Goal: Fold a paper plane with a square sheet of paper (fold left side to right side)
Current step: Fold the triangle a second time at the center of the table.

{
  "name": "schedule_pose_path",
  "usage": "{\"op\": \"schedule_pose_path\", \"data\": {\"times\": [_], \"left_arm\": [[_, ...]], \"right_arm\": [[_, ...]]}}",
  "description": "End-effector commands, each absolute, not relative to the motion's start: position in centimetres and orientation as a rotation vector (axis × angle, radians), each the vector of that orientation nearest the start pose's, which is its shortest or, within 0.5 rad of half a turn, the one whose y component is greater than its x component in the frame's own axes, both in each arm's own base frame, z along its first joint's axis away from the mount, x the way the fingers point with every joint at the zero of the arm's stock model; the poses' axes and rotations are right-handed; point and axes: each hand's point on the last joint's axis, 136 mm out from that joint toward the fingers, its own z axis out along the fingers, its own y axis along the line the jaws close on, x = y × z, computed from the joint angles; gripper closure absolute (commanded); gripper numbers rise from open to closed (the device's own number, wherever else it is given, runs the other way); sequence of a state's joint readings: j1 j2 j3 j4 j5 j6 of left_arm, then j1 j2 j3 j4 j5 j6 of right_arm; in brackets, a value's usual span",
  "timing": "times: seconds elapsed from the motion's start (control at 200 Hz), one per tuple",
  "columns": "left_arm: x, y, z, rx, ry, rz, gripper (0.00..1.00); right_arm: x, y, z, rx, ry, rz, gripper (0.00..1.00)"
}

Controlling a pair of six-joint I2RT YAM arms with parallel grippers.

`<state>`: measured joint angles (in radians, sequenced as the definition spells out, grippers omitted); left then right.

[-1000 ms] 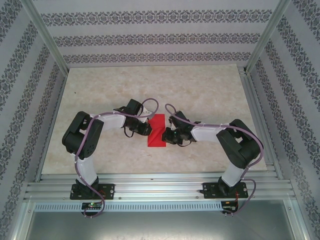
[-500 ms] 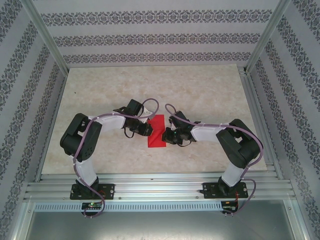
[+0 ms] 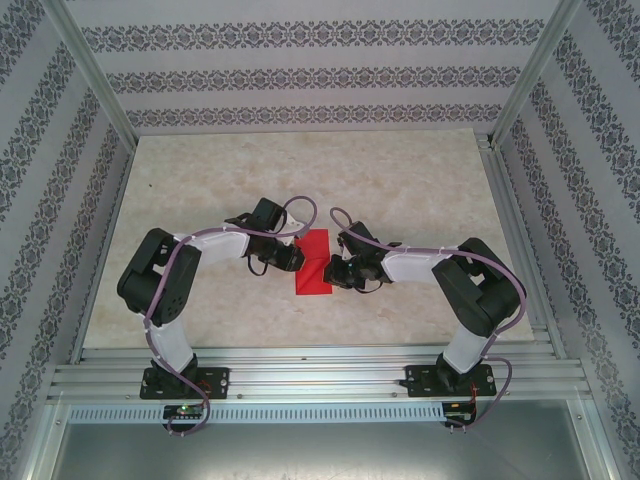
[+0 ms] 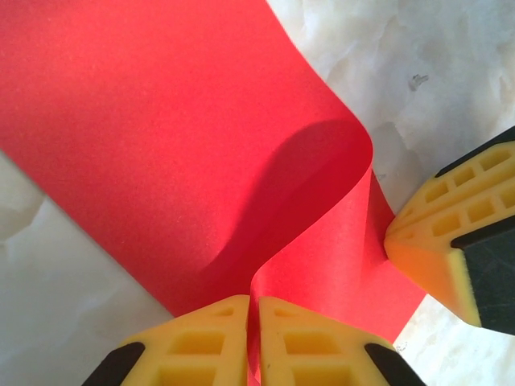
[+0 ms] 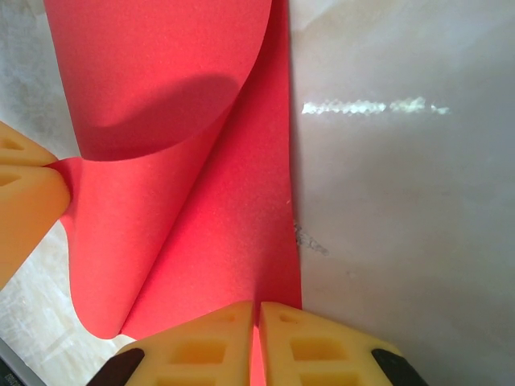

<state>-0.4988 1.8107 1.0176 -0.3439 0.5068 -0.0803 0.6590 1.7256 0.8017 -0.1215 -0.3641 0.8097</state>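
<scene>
While the left gripper (image 4: 253, 304) clamps the curled flap of the red paper (image 3: 313, 262) and the right gripper (image 5: 257, 310) clamps its right side, the paper lies on the marble table (image 3: 210, 190) between them, long axis near-to-far.

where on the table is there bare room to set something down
The far half of the table, between the red paper and the back wall, is bare, and so is the near strip between the paper and the rail. The middle is crowded: the left gripper and right gripper both pinch the paper there.
</scene>
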Motion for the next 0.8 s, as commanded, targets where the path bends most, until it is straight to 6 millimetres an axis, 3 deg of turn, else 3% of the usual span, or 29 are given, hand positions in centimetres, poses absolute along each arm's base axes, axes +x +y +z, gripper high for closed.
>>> {"op": "schedule_pose_path", "data": {"times": [0.0, 0.37, 0.794], "left_arm": [[29.6, -25.6, 2.0, 0.725, 2.708, -0.829, 0.88], [29.8, -25.4, 0.9, 0.715, 2.729, -0.804, 0.88], [30.2, -25.8, 1.8, 0.710, 2.697, -0.821, 0.87]], "right_arm": [[24.8, 26.5, -0.7, 0.071, 2.929, 0.794, 0.88], [24.8, 26.5, -0.6, 0.064, 2.928, 0.796, 0.87], [24.7, 26.4, -0.8, 0.067, 2.931, 0.793, 0.87]]}}
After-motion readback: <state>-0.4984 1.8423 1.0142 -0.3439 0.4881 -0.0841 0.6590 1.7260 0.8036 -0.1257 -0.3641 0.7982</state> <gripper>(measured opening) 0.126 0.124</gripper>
